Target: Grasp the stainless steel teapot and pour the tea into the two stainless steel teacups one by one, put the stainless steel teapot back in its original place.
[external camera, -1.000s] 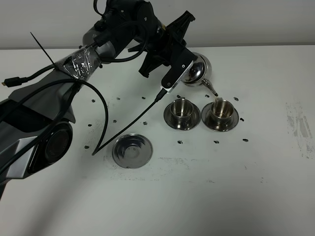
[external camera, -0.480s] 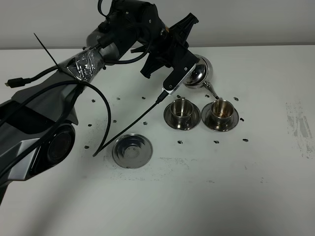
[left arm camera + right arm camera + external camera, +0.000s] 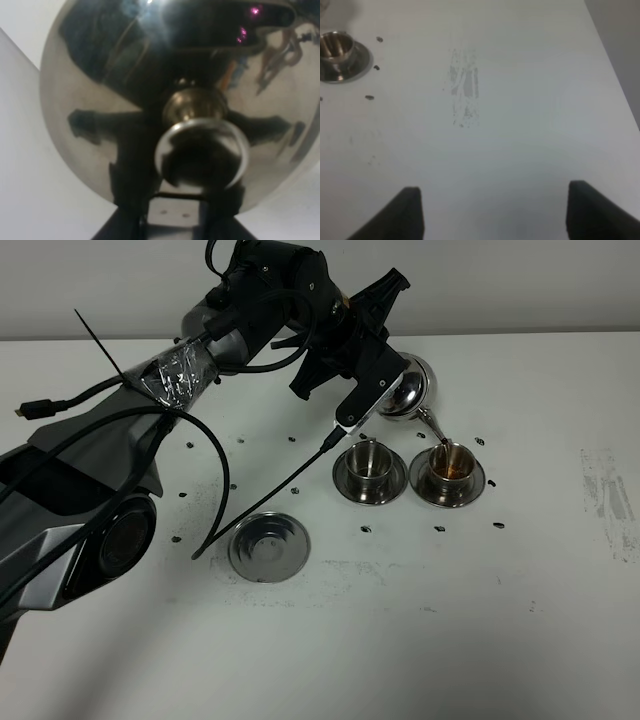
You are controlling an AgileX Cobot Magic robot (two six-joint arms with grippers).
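A white table (image 3: pixel 520 620) marked with small dark dots fills my high view, with a pale wall (image 3: pixel 560 285) behind it. My left claw (image 3: pixel 378 378) is clamped partly shut on the teapot (image 3: pixel 408 392) and carries it in the air behind the two cups. The handle itself is hidden behind the wrist, so I take the grip to be there. I hold the pot tipped because this is the pouring step. Its handle-to-spout axis runs away from the arm, rightward and toward the near edge of the table, sloping down. The spout (image 3: pixel 432 423) points down at the right-hand cup (image 3: pixel 447 465), its tip just above the rim. In the left wrist view the lid knob (image 3: pixel 200 150) faces the camera, which fits a pot leaning over forward. Reddish-brown tea (image 3: pixel 452 470) shows in that cup, and whether a stream is running I cannot tell. The left-hand cup (image 3: pixel 369 458), just beside it on its own saucer, shows only bare steel inside, so I judge the job about half done. The empty saucer (image 3: pixel 268 545) sits well apart, nearer the front, left bare so the pot can go back on it. My right claw (image 3: pixel 495 210) hangs over bare table with its fingers spread wide and nothing between them, out of the way.
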